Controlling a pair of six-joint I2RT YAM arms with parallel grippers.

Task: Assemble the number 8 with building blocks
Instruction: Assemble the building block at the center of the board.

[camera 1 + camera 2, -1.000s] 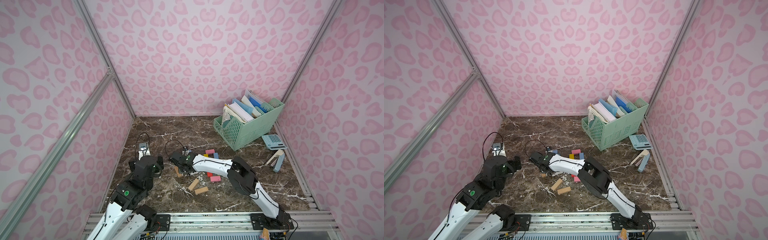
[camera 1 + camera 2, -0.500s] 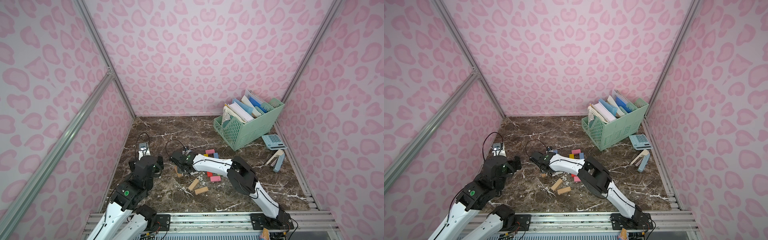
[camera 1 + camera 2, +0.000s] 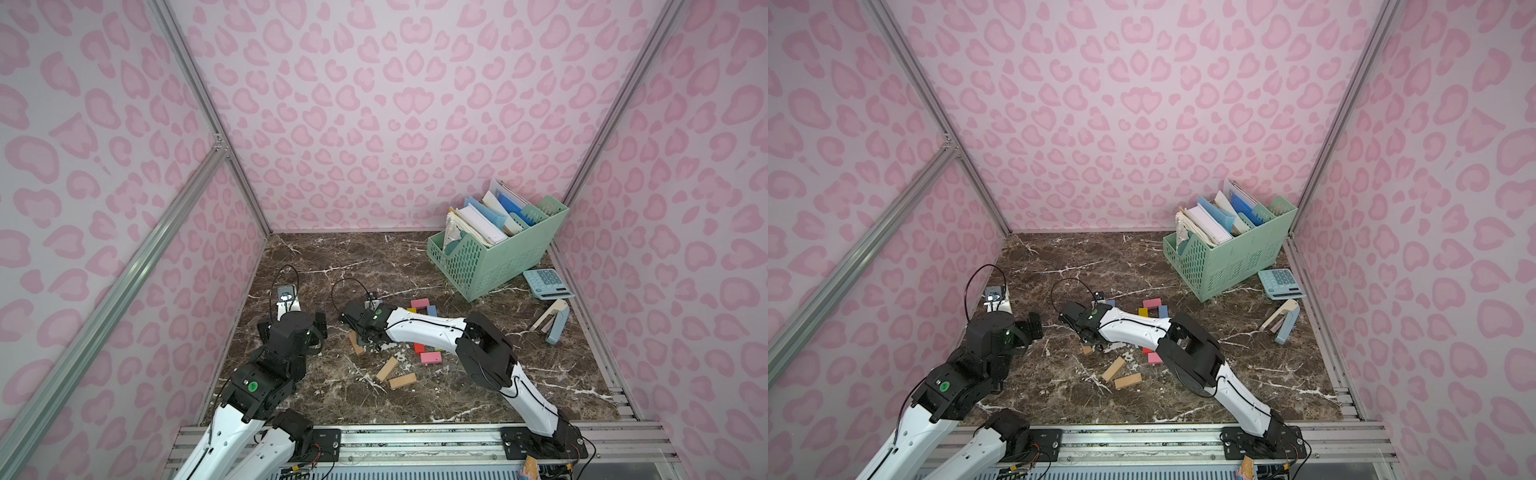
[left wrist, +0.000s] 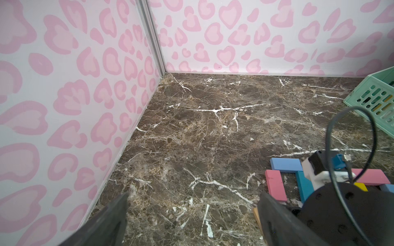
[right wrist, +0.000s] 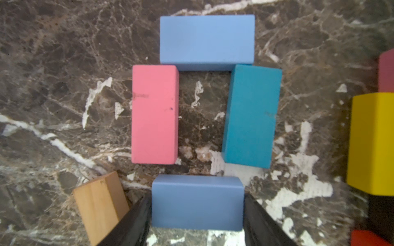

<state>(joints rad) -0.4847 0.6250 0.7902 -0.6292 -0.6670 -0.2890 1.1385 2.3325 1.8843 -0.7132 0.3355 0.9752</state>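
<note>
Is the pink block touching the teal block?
No, the pink block and the teal block lie side by side with a strip of bare marble tabletop between them.

Two slim arms, white shells over black joints

The left arm and right arm pair glossy white links with chunky matte-black joint housings. The left carries a small round green mark (the right has a smaller green spot near its wrist). Thin black cables arc out of the wrists, and one trails along the right arm's white links. Black base plates show silver screw heads. The right gripper has plain black wedge-shaped fingers.
</note>
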